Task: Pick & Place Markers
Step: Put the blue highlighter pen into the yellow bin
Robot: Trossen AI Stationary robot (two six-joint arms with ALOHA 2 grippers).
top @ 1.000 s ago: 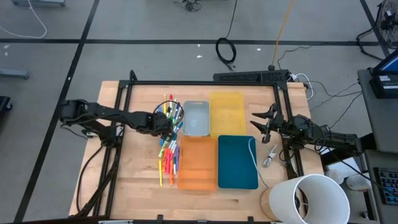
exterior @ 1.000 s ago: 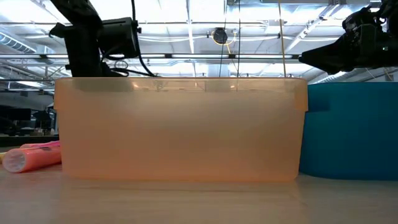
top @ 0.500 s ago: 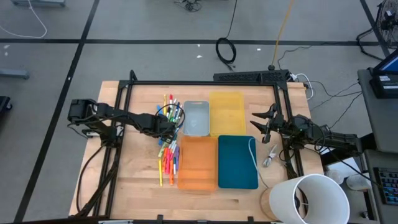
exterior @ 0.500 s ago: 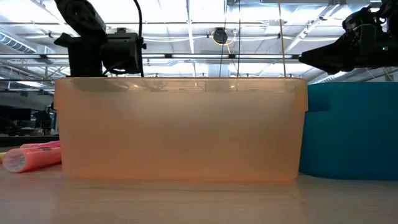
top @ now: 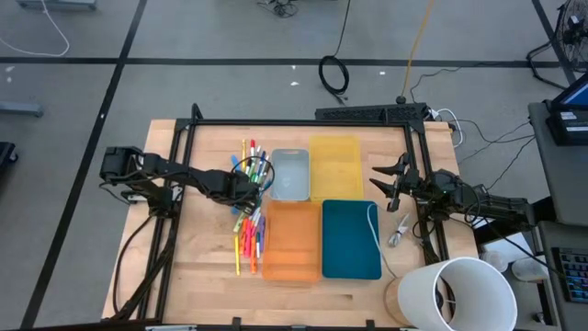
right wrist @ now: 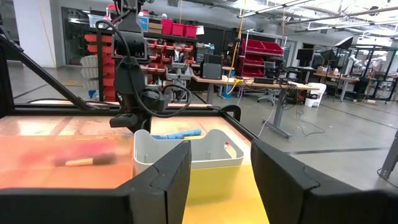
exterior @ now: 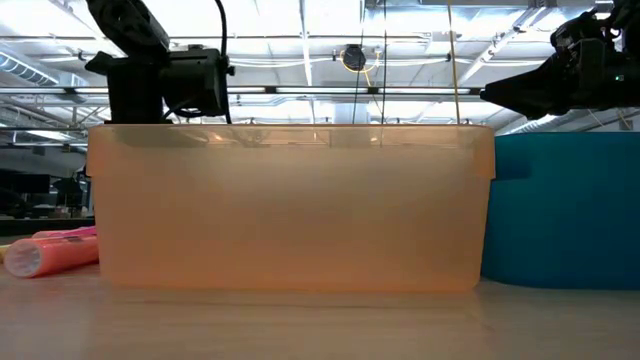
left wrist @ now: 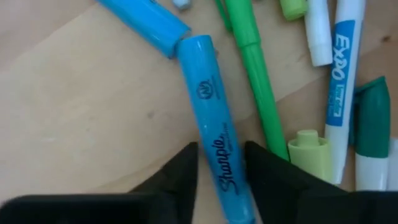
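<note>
Currently the left gripper [left wrist: 221, 163] sits low over the pile of markers [top: 250, 198] beside the grey tray [top: 290, 175], its fingers clasping a blue marker [left wrist: 213, 124]. Next it likely needs lifting towards a tray. The right gripper [top: 384, 182] waits parted, empty, near the table's right edge.

Blue marker [left wrist: 214, 134], orange tray [top: 291, 239]

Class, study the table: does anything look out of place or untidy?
Yes. The markers lie loose in a jumble on the bare wood left of the trays, pointing every way. A white cord also trails across the teal tray, which looks stray.
</note>
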